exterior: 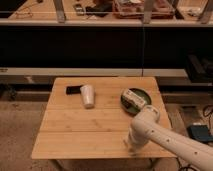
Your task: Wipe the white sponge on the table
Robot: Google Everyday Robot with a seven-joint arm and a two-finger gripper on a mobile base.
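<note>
One robot gripper pressed low near front edge of square pale bamboo counter | grip state cannot be told | small off-white sponge seemingly beneath: light, squashy; pinch its sides.

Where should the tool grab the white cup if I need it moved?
Probably across its middle, from above: the white cup is narrow, and a black object lies close beside it. The tool is near the table's front right edge.
</note>
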